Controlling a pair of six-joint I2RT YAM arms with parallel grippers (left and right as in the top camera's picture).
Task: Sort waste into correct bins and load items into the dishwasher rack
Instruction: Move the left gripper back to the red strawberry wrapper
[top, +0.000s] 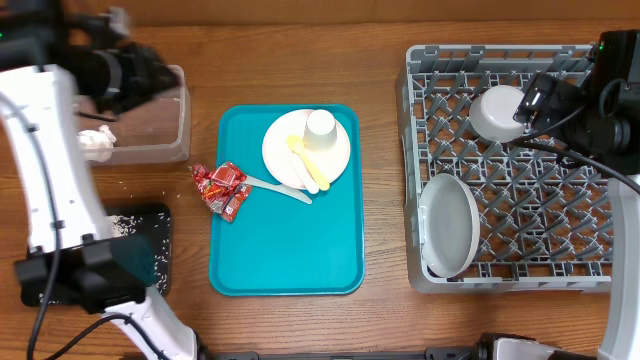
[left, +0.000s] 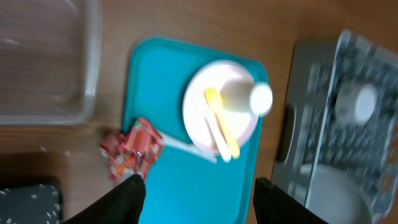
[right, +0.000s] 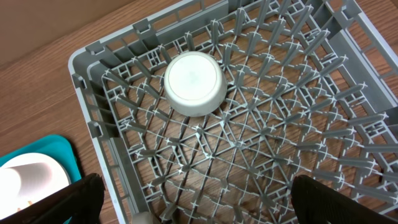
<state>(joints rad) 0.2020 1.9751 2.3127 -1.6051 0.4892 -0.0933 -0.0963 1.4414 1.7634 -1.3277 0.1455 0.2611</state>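
Red wrappers lie at the left edge of the teal tray. A white plate on the tray carries a white cup and yellow and white cutlery. A white fork lies beside it. The grey rack holds an upturned bowl and a standing plate. A white napkin sits at the clear tub's front side. Rice lies on the black tray. My left gripper is open and empty, high over the tub. My right gripper is open above the rack. No orange cube shows.
A few rice grains lie on the wooden table between the tub and the black tray. The left arm's white body runs down the table's left side, over part of the black tray.
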